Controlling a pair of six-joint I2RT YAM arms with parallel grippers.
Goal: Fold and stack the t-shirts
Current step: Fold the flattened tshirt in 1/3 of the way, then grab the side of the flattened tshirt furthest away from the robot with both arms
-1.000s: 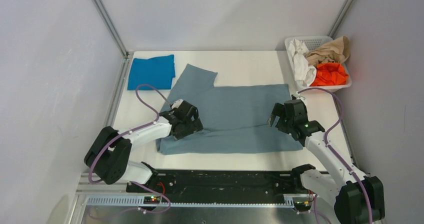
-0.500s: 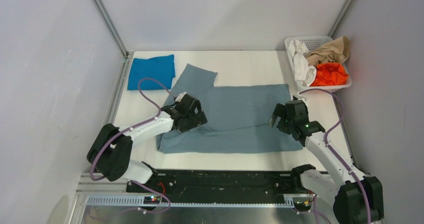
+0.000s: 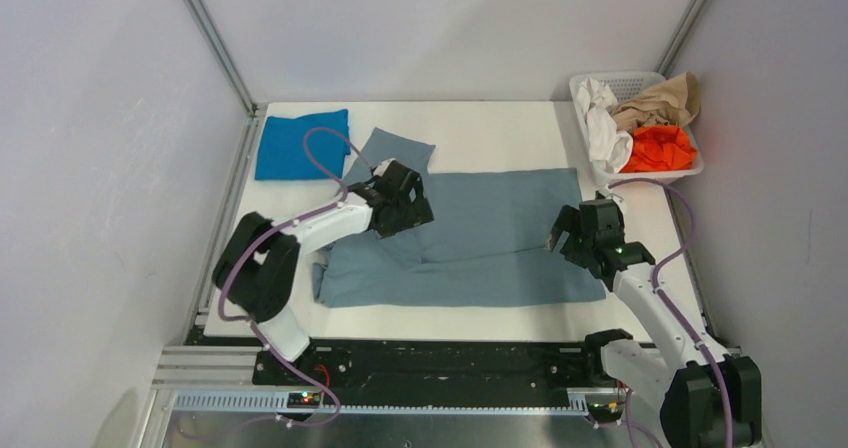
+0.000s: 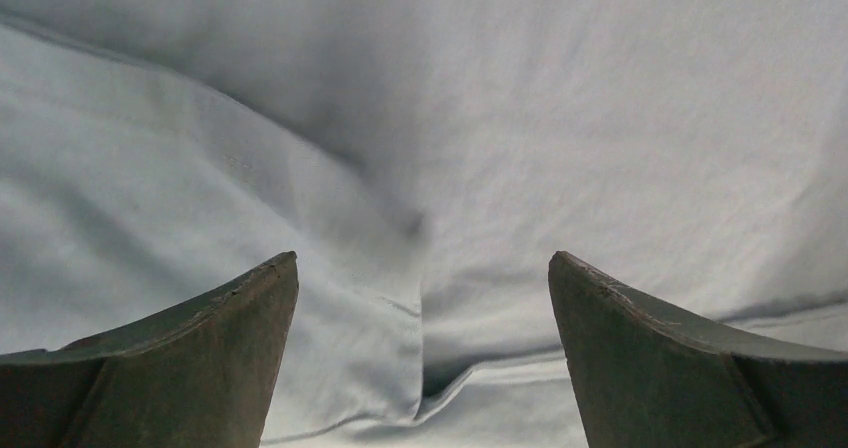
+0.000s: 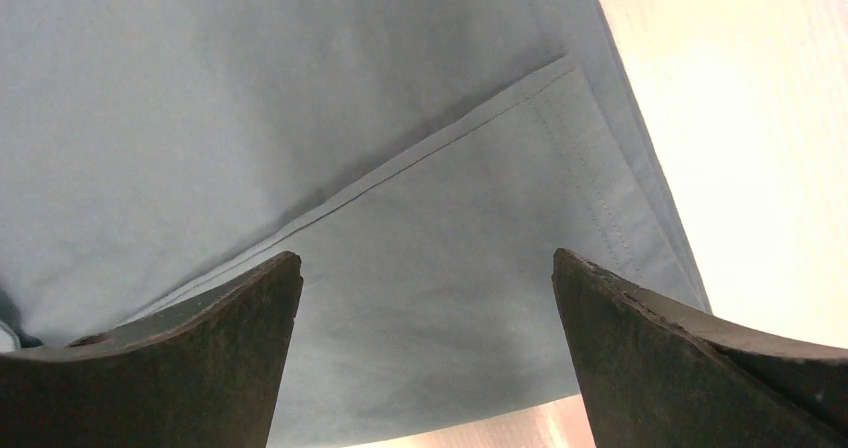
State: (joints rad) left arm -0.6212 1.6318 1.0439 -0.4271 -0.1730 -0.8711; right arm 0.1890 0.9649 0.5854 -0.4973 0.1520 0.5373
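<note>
Top external view first: the grey-blue t-shirt [image 3: 480, 238] lies spread across the middle of the table [image 3: 500, 128], its near part doubled over so that a fold line runs across the body, and one sleeve [image 3: 395, 153] sticks out at the far left. The right wrist view shows a stitched hem lying slantwise on the layer beneath it. The brighter blue t-shirt [image 3: 300, 145] sits already folded at the far left corner, just apart from that sleeve.

What has changed is the left arm. A second ago we had the left gripper [image 3: 410, 206] over the near left part of the shirt; it has since swung away from us and now hangs over the cloth just below the sleeve, jaws wide, holding nothing. The right gripper [image 3: 572, 236] has barely drifted and hovers at the shirt's right edge, jaws just as wide and empty.

We judge that one fold is laid and released, and that the sleeve side comes next. Stacking is not yet begun.

A white basket [image 3: 590, 93] of other clothes stands at the far right.
</note>
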